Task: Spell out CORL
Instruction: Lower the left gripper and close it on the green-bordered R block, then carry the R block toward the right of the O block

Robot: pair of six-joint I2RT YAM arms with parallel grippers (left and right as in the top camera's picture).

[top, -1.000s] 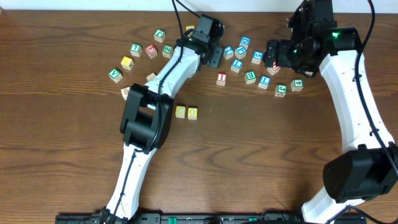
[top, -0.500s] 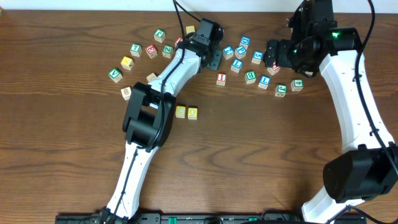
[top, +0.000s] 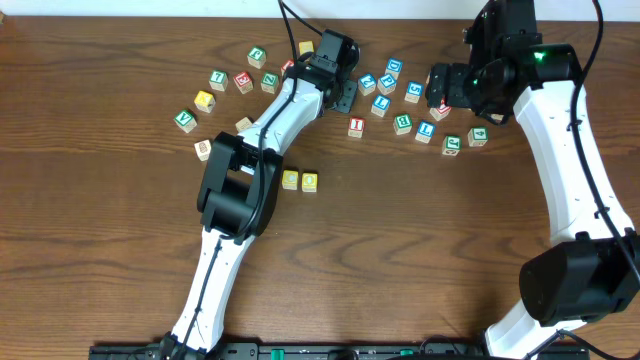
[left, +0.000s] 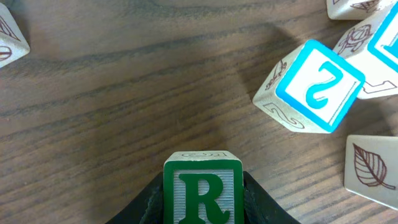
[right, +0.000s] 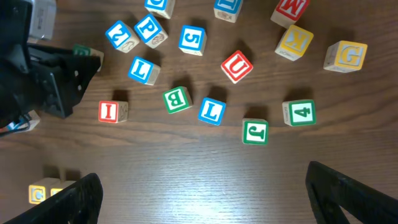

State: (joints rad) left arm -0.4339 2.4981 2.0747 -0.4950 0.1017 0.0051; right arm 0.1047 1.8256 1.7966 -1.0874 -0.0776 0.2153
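Starting nearest the robot, the two yellow cubes (top: 290,179) sit side by side, touching, on the bare surface (top: 420,250); judged from the task, they are the word's first letters. Farther back, the left gripper (top: 344,94) has its jaws clenched on the green R cube (left: 203,193), one black finger against each side and the letter facing the wrist camera. Whether the cube is clear of the wood cannot be told. To do this step well, the arm should lift straight up before travelling, since a tilted blue-framed cube (left: 309,87) and a leaf-faced cube (left: 373,171) lie near. It should then set the R just right of the yellow pair, in line. Farthest off, the right gripper (top: 437,88) hangs over the scattered cubes, jaws spread wide, holding nothing.
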